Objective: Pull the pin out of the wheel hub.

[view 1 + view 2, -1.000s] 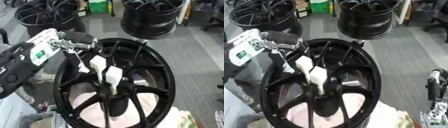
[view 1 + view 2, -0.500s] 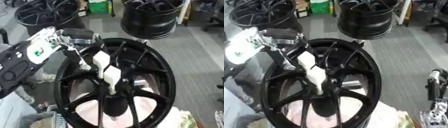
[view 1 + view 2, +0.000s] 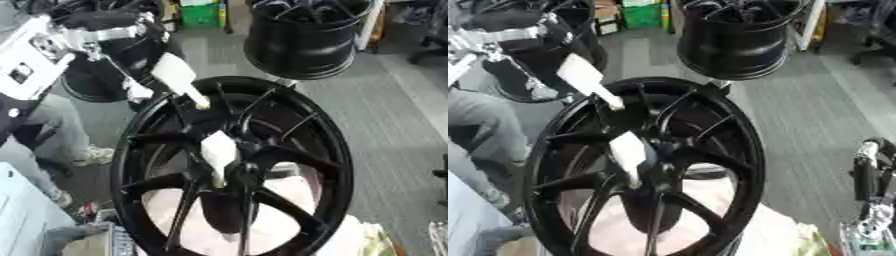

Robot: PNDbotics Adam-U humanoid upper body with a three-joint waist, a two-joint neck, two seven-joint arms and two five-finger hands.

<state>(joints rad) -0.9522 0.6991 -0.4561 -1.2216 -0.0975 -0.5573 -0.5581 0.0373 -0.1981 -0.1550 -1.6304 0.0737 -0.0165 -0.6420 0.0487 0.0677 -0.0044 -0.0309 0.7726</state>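
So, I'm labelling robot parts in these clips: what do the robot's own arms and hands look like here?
The left arm wears white panels with small dark markings over black structure, with silver metal joints at the wrist. The left hand is silver and black, and thin dark links run from it. The right hand, at the right edge, is black with silver-grey segments.

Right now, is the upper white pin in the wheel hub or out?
Out: the pin hangs by the rim, apart from the hub, where another white piece sits.

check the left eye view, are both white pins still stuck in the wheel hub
No, one white pin sits in the wheel hub; the left hand holds the other clear above.
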